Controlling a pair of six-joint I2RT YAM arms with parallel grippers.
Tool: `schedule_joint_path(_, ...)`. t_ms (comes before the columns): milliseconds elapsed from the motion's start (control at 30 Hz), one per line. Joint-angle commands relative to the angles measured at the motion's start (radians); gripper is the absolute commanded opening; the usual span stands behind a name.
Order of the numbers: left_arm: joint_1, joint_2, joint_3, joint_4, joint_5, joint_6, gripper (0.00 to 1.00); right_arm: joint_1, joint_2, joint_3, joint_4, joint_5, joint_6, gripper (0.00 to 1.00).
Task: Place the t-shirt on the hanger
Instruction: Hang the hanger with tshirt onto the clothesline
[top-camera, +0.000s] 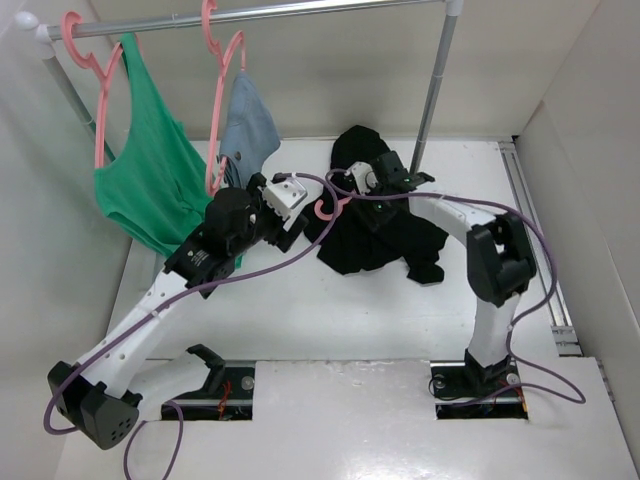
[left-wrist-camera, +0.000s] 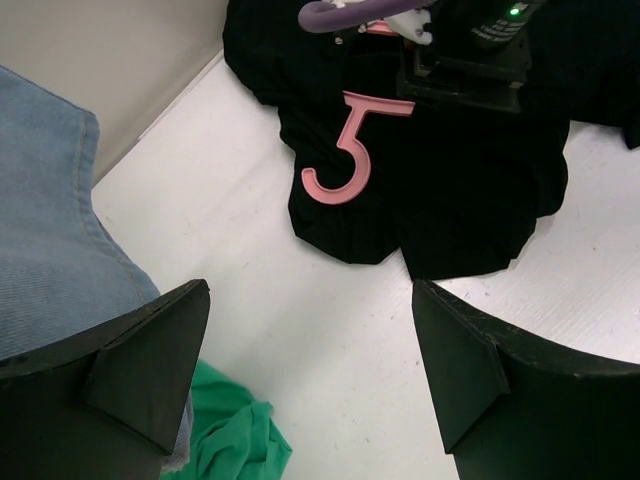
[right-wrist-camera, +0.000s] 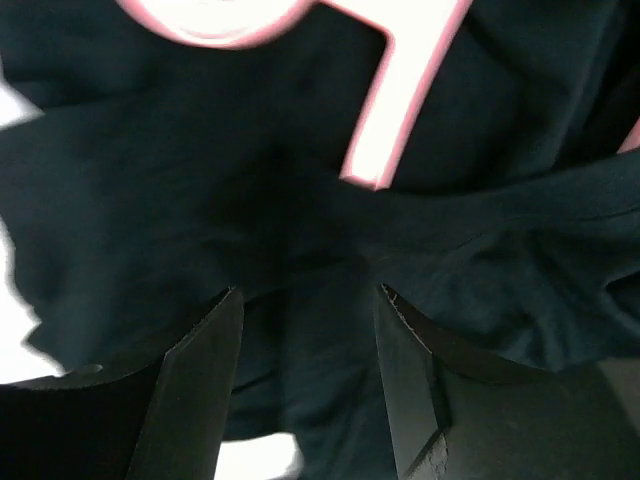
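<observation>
Hovering with jaws apart over the t-shirt (top-camera: 378, 243) heaped near the far edge of the table (top-camera: 330, 320), the right gripper (right-wrist-camera: 308, 290) looks ready to pinch cloth; the hanger (left-wrist-camera: 345, 165) pokes its hook toward the left gripper (left-wrist-camera: 310, 290), likewise spread.

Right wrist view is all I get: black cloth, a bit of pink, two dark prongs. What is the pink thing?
Observer: It's a hanger. The left wrist view shows its hook lying on the black t-shirt.
Operator: Is the other hand holding anything?
Observer: No. The left hand is open and empty above the white table.
Operator: Where might the shirt end up?
Observer: Probably on the rail at the back, where a green tank top and a blue-grey garment already hang.
</observation>
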Motion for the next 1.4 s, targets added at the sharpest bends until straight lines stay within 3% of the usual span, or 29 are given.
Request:
schedule_joint_path(0,0.003,-0.032,-0.023,0.055,-0.016,-0.033,0.79,-0.012,0.041,0.106,0.011,0.086,-0.024,0.6)
schedule_joint_path(267,0.003,-0.043,-0.043,0.055,-0.025,-0.042,0.79,-0.012,0.156,0.232,0.054,0.065,-0.001,0.52)
schedule_joint_path(567,0.003,-0.043,-0.062,0.064,-0.016,-0.051,0.79,-0.012,0.253,0.364,0.043,0.036,0.008,0.55)
schedule_joint_path(800,0.003,-0.043,-0.062,0.064,-0.025,-0.051,0.79,-0.022,0.325,0.401,0.007,0.05,0.017,0.55)
schedule_joint_path(1133,0.012,-0.043,-0.062,0.074,-0.025,-0.051,0.79,-0.022,0.333,0.296,-0.004,0.034,0.017,0.57)
schedule_joint_path(1167,0.012,-0.043,-0.062,0.074,-0.025,-0.051,0.79,-0.022,0.333,0.296,-0.004,0.021,0.017,0.52)
schedule_joint_path(1200,0.012,-0.043,-0.062,0.074,-0.025,-0.042,0.79,-0.022,0.342,0.296,-0.004,-0.001,0.017,0.34)
schedule_joint_path(1233,0.012,-0.043,-0.062,0.074,-0.025,-0.042,0.79,-0.022,0.342,0.296,-0.004,-0.016,0.017,0.23)
schedule_joint_path(1267,0.012,-0.043,-0.062,0.074,-0.025,-0.042,0.79,-0.032,0.33,0.274,0.009,-0.063,0.017,0.06)
schedule_joint_path(1300,0.012,-0.043,-0.062,0.074,-0.025,-0.042,0.79,-0.032,0.319,0.261,0.026,-0.064,0.017,0.0)
schedule_joint_path(1367,0.012,-0.043,-0.062,0.074,-0.025,-0.042,0.79,-0.063,0.267,0.228,0.078,-0.148,0.031,0.0)
